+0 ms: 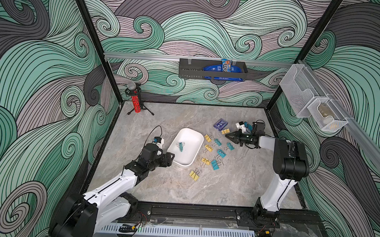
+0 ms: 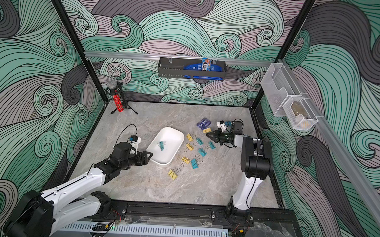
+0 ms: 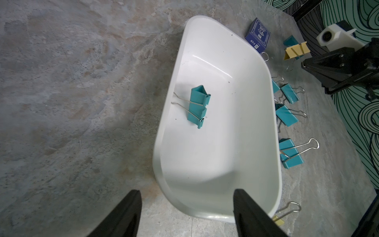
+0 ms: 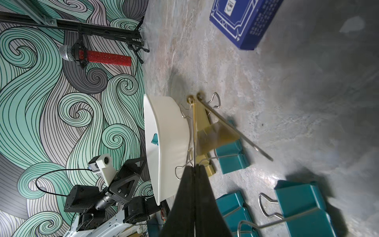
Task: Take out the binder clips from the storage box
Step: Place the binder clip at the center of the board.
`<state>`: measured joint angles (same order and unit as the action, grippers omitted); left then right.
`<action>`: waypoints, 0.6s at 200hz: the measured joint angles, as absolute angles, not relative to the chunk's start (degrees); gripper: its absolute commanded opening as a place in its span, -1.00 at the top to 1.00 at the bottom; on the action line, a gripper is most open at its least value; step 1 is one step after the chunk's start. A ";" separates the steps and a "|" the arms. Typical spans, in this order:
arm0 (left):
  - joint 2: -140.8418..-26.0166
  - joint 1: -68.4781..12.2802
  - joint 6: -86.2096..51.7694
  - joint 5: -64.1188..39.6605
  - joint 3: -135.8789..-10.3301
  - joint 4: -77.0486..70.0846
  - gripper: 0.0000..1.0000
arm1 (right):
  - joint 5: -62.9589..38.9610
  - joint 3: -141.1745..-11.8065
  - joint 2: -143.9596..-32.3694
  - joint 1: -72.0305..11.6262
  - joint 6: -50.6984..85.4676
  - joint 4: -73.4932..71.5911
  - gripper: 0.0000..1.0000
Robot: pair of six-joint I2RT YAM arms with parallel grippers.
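The white storage box (image 1: pixel 190 137) (image 2: pixel 171 134) lies left of the table's middle. One teal binder clip (image 1: pixel 180 146) (image 3: pixel 199 106) sits inside it. Several teal and yellow binder clips (image 1: pixel 215 164) are scattered on the table right of the box. My left gripper (image 1: pixel 172 156) (image 3: pixel 187 191) is open at the box's near-left corner. One of its fingers (image 3: pixel 131 205) is outside the rim and the other is over the inside. My right gripper (image 1: pixel 227 136) (image 4: pixel 194 165) is shut on the wire handle of a yellow binder clip (image 4: pixel 215 133) (image 1: pixel 225 131), right of the box.
A dark-blue card box (image 1: pixel 220 124) lies just behind the right gripper. A red microphone on a tripod (image 1: pixel 135 98) stands at the back left corner. A black basket (image 1: pixel 211 70) hangs on the back wall, and wire-mesh baskets (image 1: pixel 308 103) hang on the right wall.
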<state>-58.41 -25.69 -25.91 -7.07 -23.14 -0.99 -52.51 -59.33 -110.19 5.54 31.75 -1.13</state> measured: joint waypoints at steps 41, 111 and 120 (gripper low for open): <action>-58.41 -25.69 -25.91 -7.14 -23.77 -0.60 -0.47 | -52.71 -59.29 -112.38 5.54 31.73 -1.19 0.97; -58.41 -25.69 -25.91 -7.14 -23.77 -0.38 -0.47 | -53.54 -59.61 -114.72 6.17 31.70 -1.56 0.79; -58.41 -25.69 -25.91 -7.14 -23.77 -0.36 -0.47 | -53.49 -59.64 -114.78 6.24 31.68 -1.58 0.75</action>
<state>-58.41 -25.69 -25.91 -7.14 -23.77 -0.36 -53.49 -59.64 -114.78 6.24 31.68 -1.58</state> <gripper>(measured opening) 0.735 0.106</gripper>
